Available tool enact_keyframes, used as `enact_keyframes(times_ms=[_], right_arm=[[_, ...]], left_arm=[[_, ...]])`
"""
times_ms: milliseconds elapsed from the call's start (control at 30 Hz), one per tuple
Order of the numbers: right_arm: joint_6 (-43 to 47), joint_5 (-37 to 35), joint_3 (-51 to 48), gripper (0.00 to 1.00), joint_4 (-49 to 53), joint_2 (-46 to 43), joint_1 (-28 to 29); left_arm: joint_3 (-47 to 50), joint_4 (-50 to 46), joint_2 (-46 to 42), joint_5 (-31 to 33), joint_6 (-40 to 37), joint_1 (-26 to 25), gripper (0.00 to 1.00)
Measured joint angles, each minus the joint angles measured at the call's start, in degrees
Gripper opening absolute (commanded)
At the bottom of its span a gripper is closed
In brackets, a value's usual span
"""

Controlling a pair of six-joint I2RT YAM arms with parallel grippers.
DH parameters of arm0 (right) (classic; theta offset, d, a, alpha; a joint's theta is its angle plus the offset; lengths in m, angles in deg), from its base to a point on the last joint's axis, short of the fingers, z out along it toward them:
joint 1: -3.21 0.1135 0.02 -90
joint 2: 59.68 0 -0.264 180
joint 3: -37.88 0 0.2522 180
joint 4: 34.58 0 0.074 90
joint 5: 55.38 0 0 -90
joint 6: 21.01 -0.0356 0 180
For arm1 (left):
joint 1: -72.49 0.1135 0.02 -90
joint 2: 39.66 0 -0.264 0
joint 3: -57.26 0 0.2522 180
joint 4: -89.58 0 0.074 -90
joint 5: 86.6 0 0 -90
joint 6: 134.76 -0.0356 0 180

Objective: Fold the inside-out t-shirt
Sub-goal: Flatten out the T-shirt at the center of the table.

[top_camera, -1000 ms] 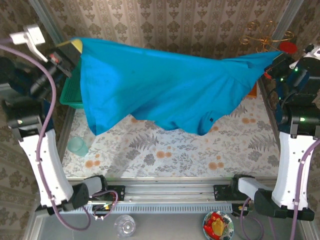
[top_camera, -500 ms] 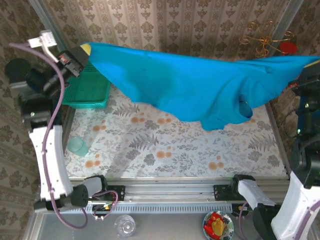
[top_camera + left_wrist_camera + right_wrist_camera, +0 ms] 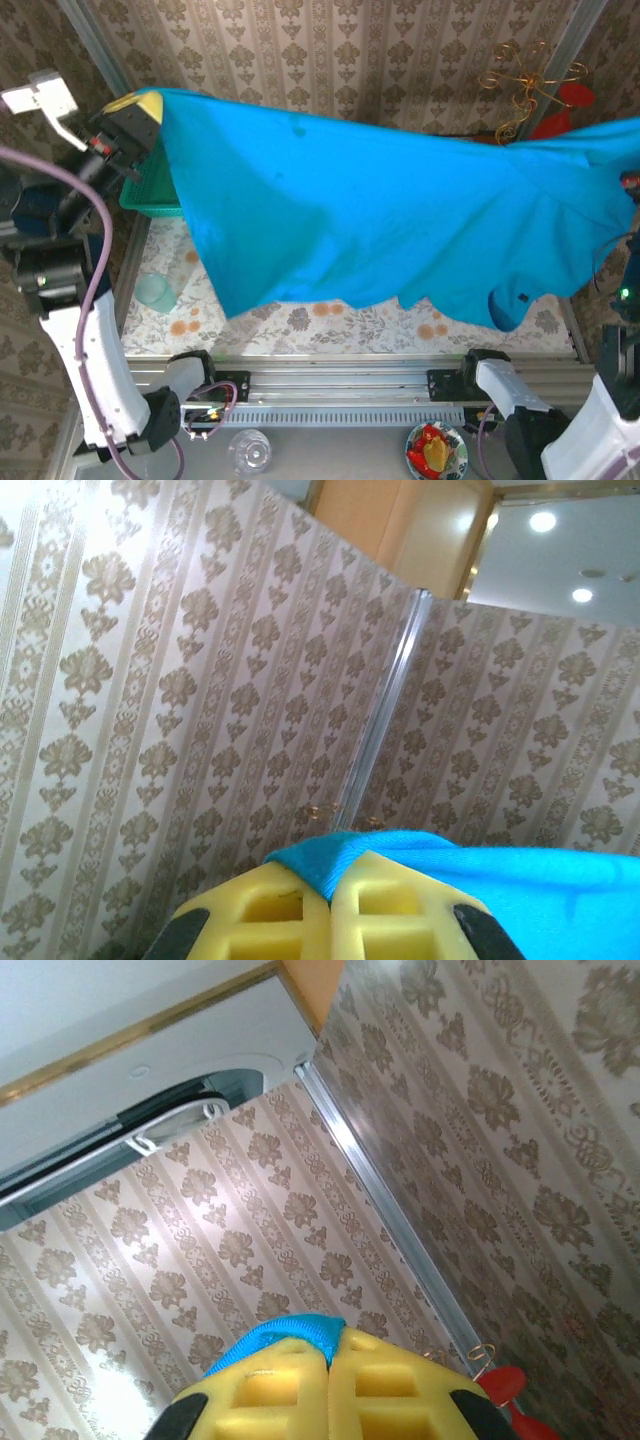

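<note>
The inside-out t-shirt [image 3: 380,220], plain blue-teal cloth, hangs spread in the air across the whole table, stretched from upper left to the right edge of the top view. My left gripper [image 3: 140,108] is raised at the upper left, its yellow fingers shut on one corner of the shirt. In the left wrist view the gripper [image 3: 332,875] pinches a fold of the blue cloth [image 3: 520,880]. In the right wrist view my right gripper [image 3: 330,1350] is shut on another bit of the shirt's edge [image 3: 280,1332]. The shirt's lower hem dangles over the table's front part.
A teal mesh basket [image 3: 150,190] sits at the far left, partly behind the shirt. A pale green cup [image 3: 155,292] stands on the flowered table [image 3: 330,320]. A clear glass [image 3: 248,450] and a bowl [image 3: 437,452] lie before the rail. A gold wire ornament [image 3: 525,75] stands far right.
The right arm has swung the stretched shirt toward the near side, so it hangs lower in view and covers more of the table. The right gripper has passed beyond the right edge.
</note>
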Motion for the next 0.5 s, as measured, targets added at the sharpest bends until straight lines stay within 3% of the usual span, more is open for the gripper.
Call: enact_keyframes(times_ms=[133,300,500], right_arm=[[-0.22,1.84,-0.35,0.00,-0.83,6.49,0.00],[-2.25,5.95,-7.54,0.00,-3.63,14.73,0.02],[-7.06,10.51,-10.58,0.00,-6.78,26.64,0.11]], left_arm=[[3.69,2.71,5.84,-0.28,0.33,-1.18,0.00],[7.02,2.05,16.06,-0.28,-0.85,-3.02,0.00],[6.47,3.06,28.72,-0.79,-1.16,-3.34,0.00]])
